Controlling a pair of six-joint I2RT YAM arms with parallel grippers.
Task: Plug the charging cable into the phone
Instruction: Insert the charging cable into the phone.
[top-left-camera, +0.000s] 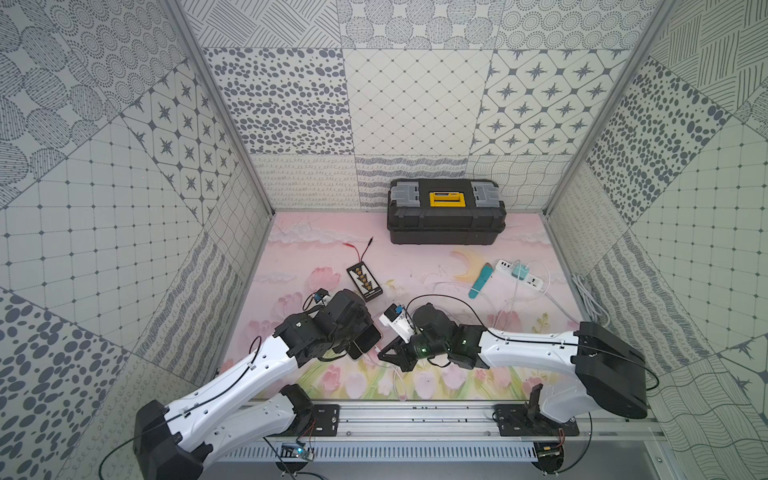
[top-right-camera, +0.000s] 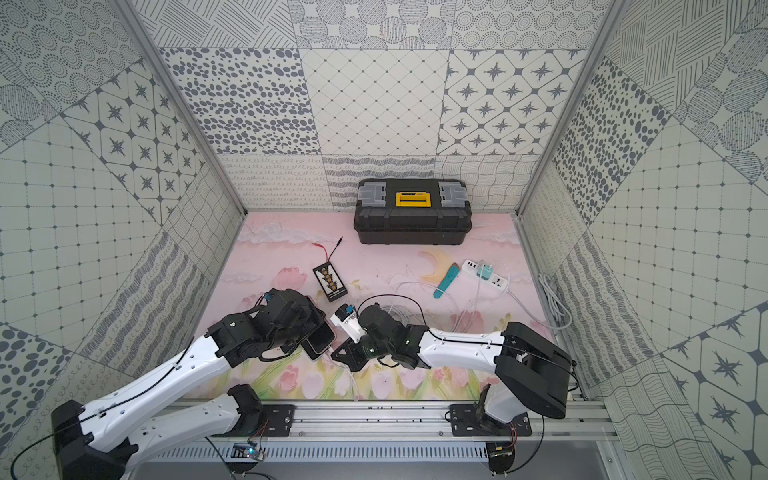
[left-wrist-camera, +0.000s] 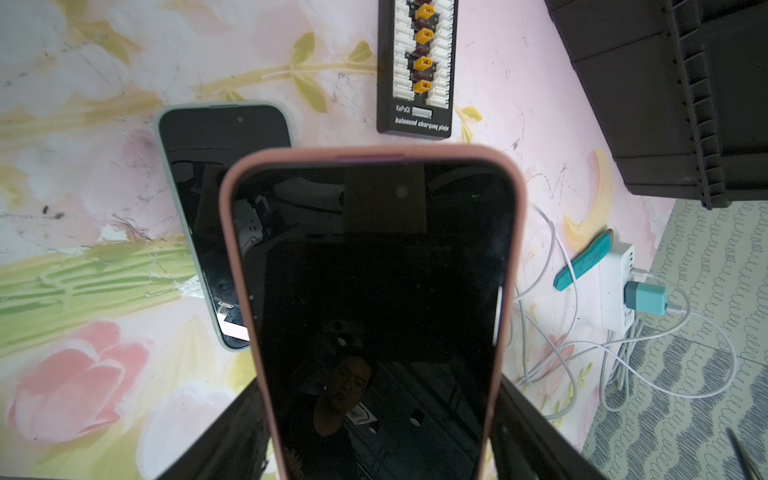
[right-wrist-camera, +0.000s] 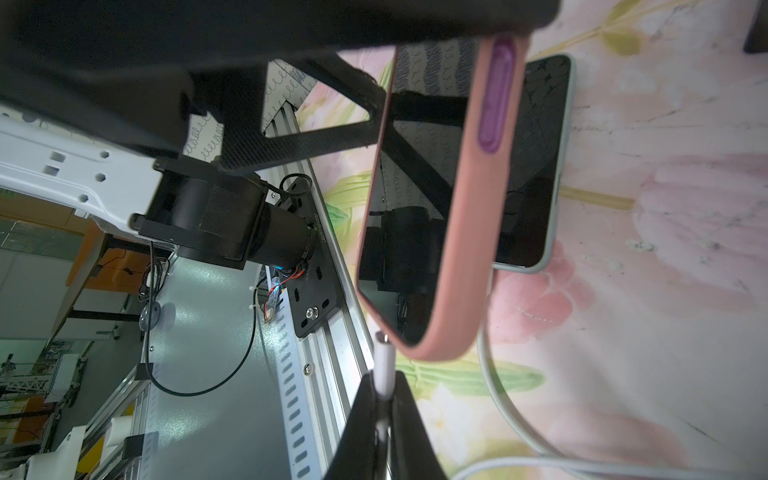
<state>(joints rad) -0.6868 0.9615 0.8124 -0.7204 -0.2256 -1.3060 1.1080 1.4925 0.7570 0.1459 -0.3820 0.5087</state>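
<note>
A phone (left-wrist-camera: 374, 270) in a pink case hangs above the mat, screen dark, with my left gripper (left-wrist-camera: 378, 390) shut across its sides. Both top views show it under the left wrist (top-left-camera: 368, 338) (top-right-camera: 323, 337). My right gripper (right-wrist-camera: 381, 395) is shut on the white plug of the charging cable (right-wrist-camera: 383, 365). The plug tip stands right at the bottom corner of the phone (right-wrist-camera: 415, 208); whether it sits in the port is hidden. In a top view the right gripper (top-left-camera: 379, 352) meets the phone's lower end.
A second phone (left-wrist-camera: 208, 199) in a pale green case lies flat under the held one. Behind stand a black toolbox (top-left-camera: 446, 212), a balance charging plate (top-left-camera: 365, 282), a white power strip (top-left-camera: 519, 274), a teal tool (top-left-camera: 480, 282) and loose white cable (top-left-camera: 590, 299).
</note>
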